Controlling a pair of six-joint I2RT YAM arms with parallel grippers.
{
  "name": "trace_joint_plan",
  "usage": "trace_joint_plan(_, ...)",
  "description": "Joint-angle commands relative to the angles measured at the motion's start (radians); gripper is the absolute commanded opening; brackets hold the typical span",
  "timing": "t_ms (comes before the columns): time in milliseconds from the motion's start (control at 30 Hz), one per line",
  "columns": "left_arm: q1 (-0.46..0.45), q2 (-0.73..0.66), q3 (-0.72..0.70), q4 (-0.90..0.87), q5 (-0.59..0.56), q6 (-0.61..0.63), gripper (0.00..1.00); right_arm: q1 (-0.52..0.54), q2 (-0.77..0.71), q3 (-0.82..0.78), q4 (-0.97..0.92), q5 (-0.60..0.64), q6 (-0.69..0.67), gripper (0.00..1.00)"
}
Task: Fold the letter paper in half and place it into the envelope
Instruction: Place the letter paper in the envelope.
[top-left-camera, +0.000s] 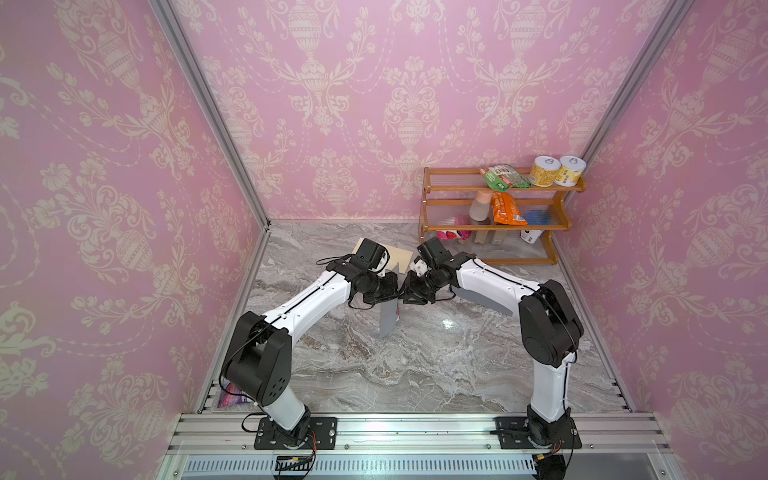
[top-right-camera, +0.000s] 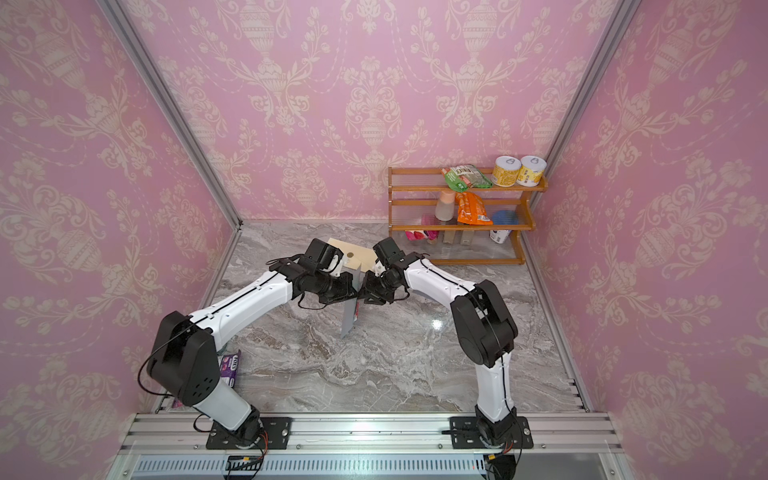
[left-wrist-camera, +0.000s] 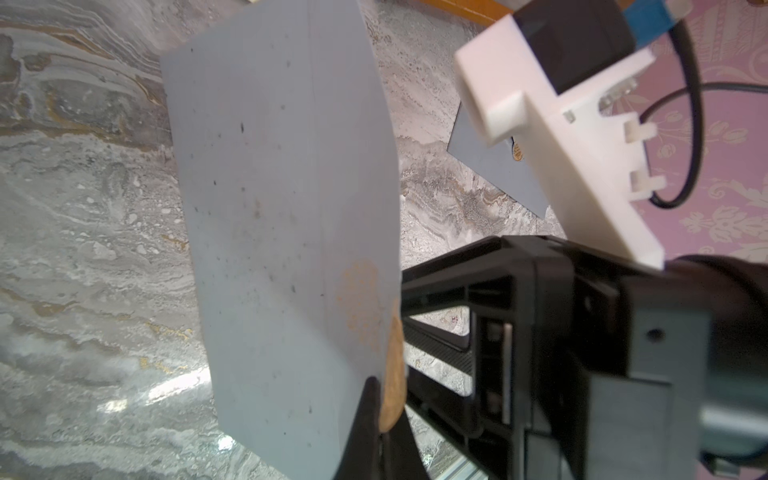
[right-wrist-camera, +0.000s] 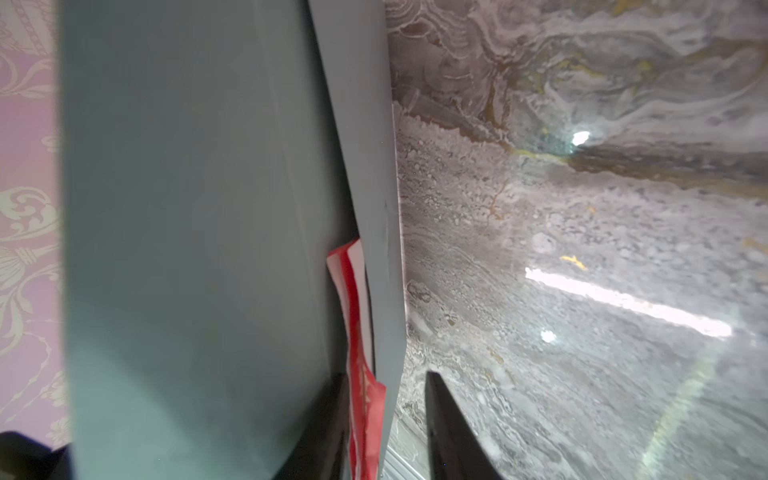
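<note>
A grey envelope (top-left-camera: 388, 320) hangs upright above the marble table, between the two arms, in both top views. My left gripper (left-wrist-camera: 382, 419) is shut on its edge beside a round brown seal (left-wrist-camera: 392, 365). A red-and-white letter paper (right-wrist-camera: 357, 332) sticks out from between the envelope's grey layers. My right gripper (right-wrist-camera: 386, 378) is open. Its jaws stand on either side of the paper and the envelope's edge, with a gap showing at one finger. In a top view the two grippers meet tip to tip (top-left-camera: 401, 291) at the envelope's upper end.
A tan envelope (top-left-camera: 399, 259) lies on the table just behind the grippers. Another grey sheet (top-left-camera: 484, 301) lies under my right forearm. A wooden shelf (top-left-camera: 494, 226) with cans and packets stands at the back right. A purple packet (top-right-camera: 230, 368) lies by my left arm's base.
</note>
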Motion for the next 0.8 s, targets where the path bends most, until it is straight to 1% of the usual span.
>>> trace_joint_plan(0,0.015,-0.056,-0.048,-0.002,0.024,0.03,0.0,-0.002,-0.058,0.032,-0.093,-0.021,-0.056,0.42)
trace_joint_plan(67,0.023,-0.071,-0.071,0.005,0.036,0.036,0.0,-0.002,-0.059,0.019,-0.094,-0.032,-0.058,0.44)
trace_joint_plan(167,0.032,-0.086,-0.091,0.013,0.047,0.039,0.0,0.002,-0.052,0.008,-0.09,-0.036,-0.058,0.45)
trace_joint_plan(500,0.037,-0.08,-0.084,0.026,0.057,0.033,0.0,0.035,0.003,0.053,-0.09,-0.052,-0.051,0.42)
trace_joint_plan(600,0.037,-0.078,-0.074,0.027,0.054,0.028,0.0,0.042,0.019,0.056,-0.085,-0.055,-0.051,0.4)
trace_joint_plan(767,0.037,-0.073,-0.057,0.03,0.052,0.02,0.0,0.045,0.032,0.054,-0.081,-0.057,-0.053,0.33)
